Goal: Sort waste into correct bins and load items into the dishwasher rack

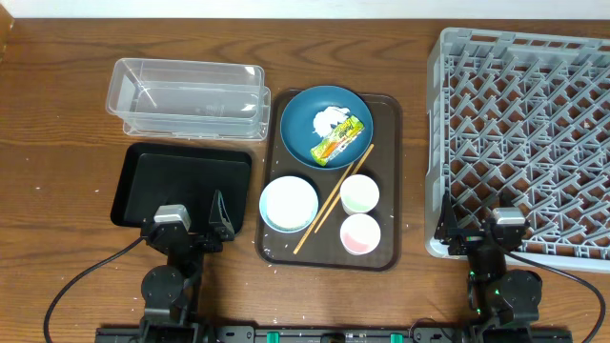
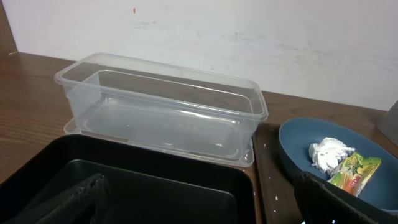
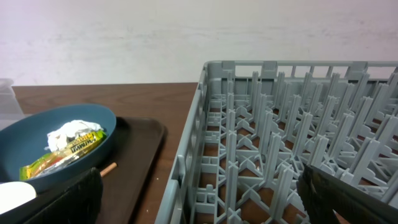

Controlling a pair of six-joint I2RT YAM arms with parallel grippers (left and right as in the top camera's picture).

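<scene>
On the brown serving tray [image 1: 386,143] sit a dark blue plate [image 1: 310,143] with a crumpled white tissue [image 1: 329,118] and a green-and-yellow wrapper [image 1: 340,140], a pale bowl [image 1: 289,203], a green-inside cup [image 1: 359,193], a pink-inside cup [image 1: 360,233] and chopsticks [image 1: 334,198]. The clear tub [image 1: 186,98] stands behind the black tray [image 1: 181,181]. The grey rack [image 1: 524,133] is at the right. My left gripper [image 1: 191,221] is open and empty over the black tray's near edge [image 2: 205,208]. My right gripper [image 1: 474,229] is open and empty at the rack's near left corner [image 3: 205,202].
Small white specks lie on the brown tray's near left part [image 1: 272,252] and along its left rim in the left wrist view [image 2: 272,180]. The plate, tissue and wrapper also show in both wrist views [image 2: 336,158] [image 3: 68,146]. Wood table [image 1: 57,124] surrounds everything.
</scene>
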